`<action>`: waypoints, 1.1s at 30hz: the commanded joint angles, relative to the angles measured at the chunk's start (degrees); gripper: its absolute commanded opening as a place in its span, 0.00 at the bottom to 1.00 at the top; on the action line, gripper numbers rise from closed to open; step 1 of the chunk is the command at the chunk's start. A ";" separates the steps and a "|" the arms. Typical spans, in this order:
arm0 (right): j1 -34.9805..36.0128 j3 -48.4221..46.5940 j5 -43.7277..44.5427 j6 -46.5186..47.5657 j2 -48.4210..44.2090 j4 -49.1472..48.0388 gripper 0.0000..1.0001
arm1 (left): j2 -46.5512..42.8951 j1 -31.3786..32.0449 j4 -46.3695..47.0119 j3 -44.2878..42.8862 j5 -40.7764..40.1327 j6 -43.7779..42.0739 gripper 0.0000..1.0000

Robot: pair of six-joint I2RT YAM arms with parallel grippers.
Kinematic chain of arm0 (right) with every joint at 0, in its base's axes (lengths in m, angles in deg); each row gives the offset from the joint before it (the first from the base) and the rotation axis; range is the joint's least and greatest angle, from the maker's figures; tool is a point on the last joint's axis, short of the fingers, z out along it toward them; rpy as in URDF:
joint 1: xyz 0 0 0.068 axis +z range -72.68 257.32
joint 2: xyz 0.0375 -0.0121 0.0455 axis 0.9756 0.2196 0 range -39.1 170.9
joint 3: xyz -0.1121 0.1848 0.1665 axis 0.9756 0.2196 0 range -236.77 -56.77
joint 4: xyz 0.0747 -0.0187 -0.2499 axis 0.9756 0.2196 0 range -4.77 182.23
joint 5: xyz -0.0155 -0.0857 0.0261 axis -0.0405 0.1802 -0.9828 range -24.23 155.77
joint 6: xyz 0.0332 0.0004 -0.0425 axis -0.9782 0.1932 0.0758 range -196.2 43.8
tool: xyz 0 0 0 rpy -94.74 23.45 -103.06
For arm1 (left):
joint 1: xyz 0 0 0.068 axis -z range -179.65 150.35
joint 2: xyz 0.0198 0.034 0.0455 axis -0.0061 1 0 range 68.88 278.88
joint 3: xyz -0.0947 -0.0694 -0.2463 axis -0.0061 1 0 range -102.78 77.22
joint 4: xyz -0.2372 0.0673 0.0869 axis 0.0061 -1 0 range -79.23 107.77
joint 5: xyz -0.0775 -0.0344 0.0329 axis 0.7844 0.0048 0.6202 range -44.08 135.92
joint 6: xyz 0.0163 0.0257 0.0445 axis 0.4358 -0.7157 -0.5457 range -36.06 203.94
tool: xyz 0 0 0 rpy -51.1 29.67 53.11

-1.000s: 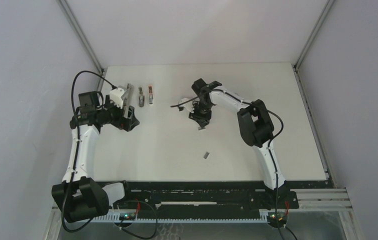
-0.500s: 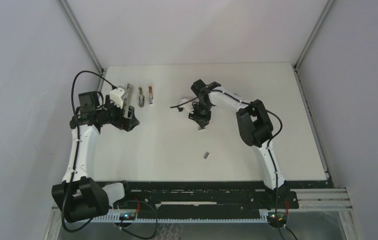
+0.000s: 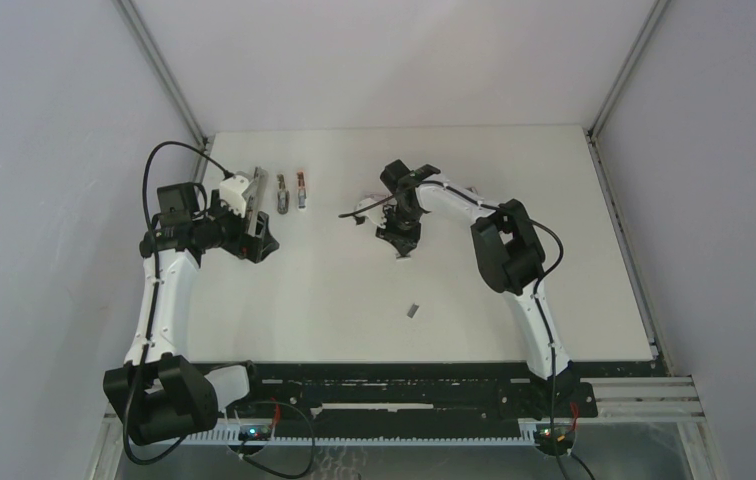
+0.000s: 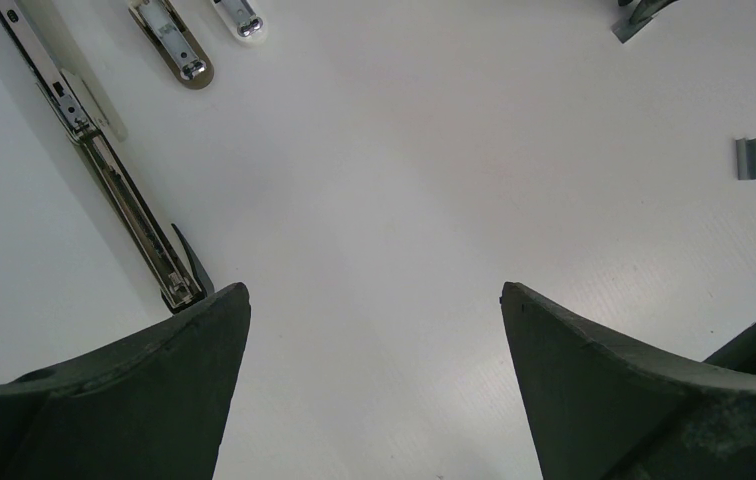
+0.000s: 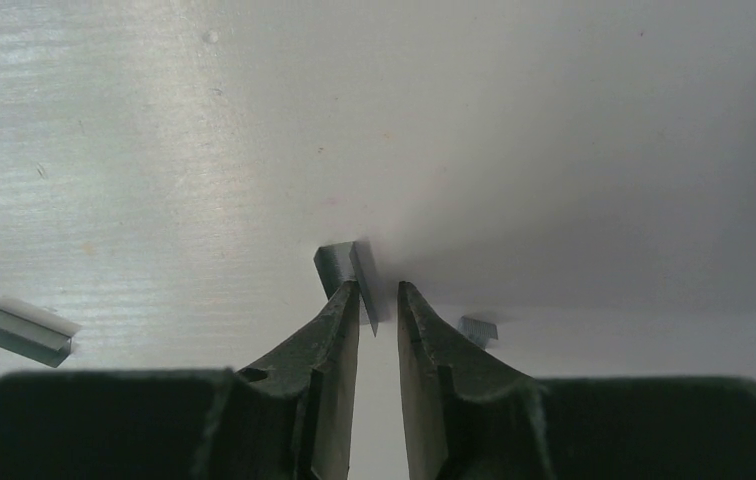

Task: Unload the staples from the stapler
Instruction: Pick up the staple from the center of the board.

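The stapler lies opened out flat at the back left, a thin grey bar. In the left wrist view the stapler runs past my left finger. My left gripper is wide open and empty beside it. My right gripper is down at the table near the middle. Its jaws stand almost together, with the edge of a short staple strip between the tips, against the left finger. Other staples lie loose: one strip nearer the front, and one small piece beside the right fingers.
Two small slim metal tools lie side by side just right of the stapler; they also show in the left wrist view. A thin cable loops left of the right wrist. The white table stretches to the right.
My right gripper has closed a little with the staple strip at its tips. The left arm and the stapler have not moved.
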 commanded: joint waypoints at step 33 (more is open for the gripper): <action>-3.62 -9.31 6.51 -28.04 -4.69 -5.07 0.00 | -0.88 -0.52 0.15 2.14 2.17 -1.46 1.00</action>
